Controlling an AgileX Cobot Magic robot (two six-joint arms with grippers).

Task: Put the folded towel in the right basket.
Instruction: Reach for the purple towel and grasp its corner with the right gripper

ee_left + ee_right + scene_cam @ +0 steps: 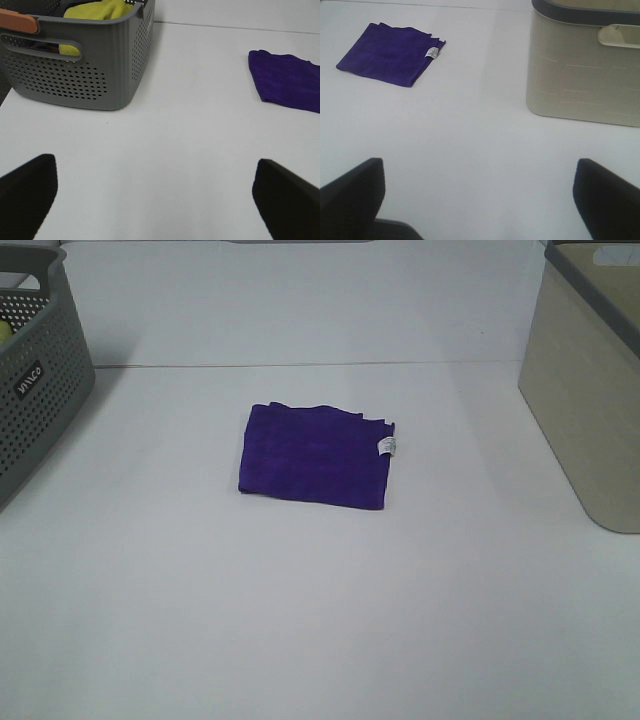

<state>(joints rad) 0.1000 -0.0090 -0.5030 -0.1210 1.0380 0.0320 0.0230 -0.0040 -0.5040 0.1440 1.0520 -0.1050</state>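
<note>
Though only wrist views show them, left end effector (154, 160) and right end effector (479, 160) gape wide, empty.

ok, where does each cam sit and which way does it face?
Exterior high: up high, looking down; towel centre, grey basket left, beige basket right; no arm shows.
Left wrist: on left arm, faces grey basket; open left gripper shows.
Right wrist: on right arm, faces beige basket; open right gripper shows.
Shared: all three see the towel.
</note>
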